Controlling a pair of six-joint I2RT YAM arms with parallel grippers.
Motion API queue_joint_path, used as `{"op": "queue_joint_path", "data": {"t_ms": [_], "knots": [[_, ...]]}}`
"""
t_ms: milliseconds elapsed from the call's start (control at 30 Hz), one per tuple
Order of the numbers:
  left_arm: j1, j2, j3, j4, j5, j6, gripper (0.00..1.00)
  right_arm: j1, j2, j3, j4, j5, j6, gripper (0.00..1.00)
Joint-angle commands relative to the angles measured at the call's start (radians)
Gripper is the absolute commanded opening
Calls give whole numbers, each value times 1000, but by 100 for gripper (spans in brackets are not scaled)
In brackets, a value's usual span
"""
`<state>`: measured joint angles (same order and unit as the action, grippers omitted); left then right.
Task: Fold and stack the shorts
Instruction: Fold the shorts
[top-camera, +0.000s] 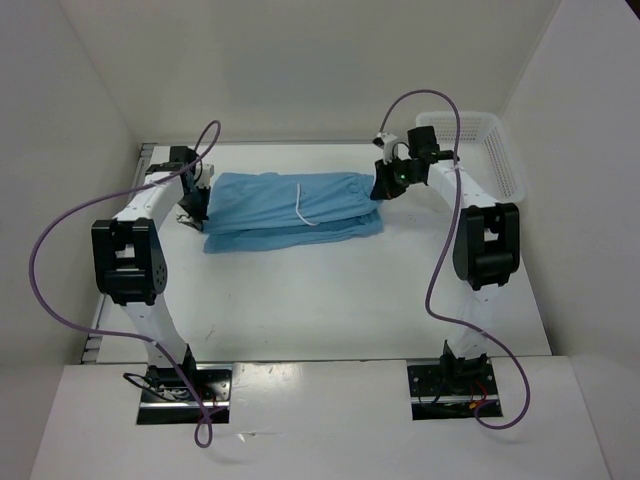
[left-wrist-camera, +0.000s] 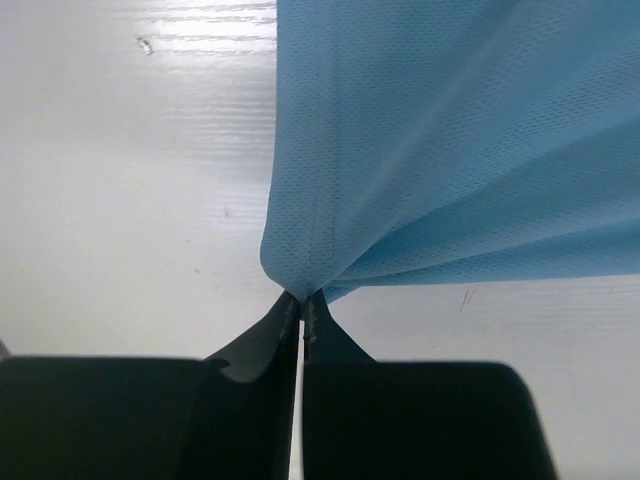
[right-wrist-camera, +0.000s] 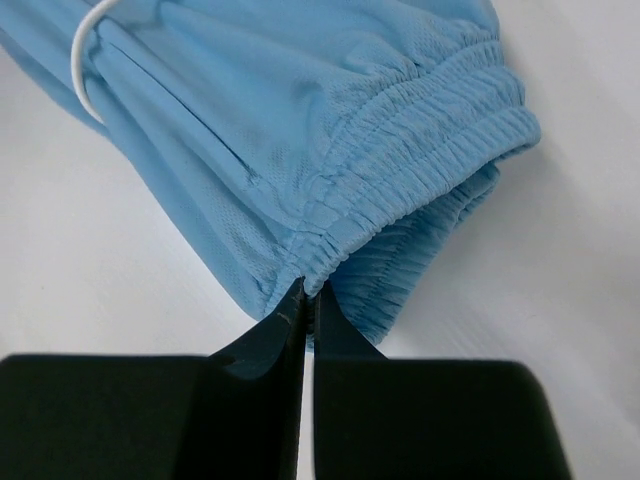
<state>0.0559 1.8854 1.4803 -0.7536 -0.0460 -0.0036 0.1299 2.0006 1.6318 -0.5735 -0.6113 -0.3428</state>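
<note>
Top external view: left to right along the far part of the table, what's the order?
left gripper → shorts → right gripper → basket

white table (top-camera: 330, 300), plain white walls (top-camera: 300, 60)

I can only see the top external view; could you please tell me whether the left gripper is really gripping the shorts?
Observer: Yes. In the left wrist view the left gripper is shut on a small pinched tip of the shorts, with the fabric fanning out from the fingertips.
Operator: Thank you. Which part does the right gripper hold?
Observer: The right gripper is shut on the edge of the gathered elastic waistband, pinching only a thin fold of it.
</note>
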Motion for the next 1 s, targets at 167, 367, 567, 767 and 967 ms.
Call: {"op": "queue_joint_path", "data": {"t_ms": [167, 367, 567, 767, 967], "knots": [[33, -57, 38, -128, -26, 4, 0, -27, -85, 14, -144, -88, -137, 0], [19, -57, -104, -139, 5, 4, 0, -27, -85, -124, -170, -38, -211, 0], [-2, 27, -183, -66, -9, 4, 0, 22, -85, -282, -89, 99, -190, 11], [-2, 52, -158, -32, -40, 4, 1, 22, -106, -282, -14, 192, -58, 70], [-2, 41, -179, -32, -60, 4, 7, 22, -141, -334, 1, 137, 46, 82]]}}
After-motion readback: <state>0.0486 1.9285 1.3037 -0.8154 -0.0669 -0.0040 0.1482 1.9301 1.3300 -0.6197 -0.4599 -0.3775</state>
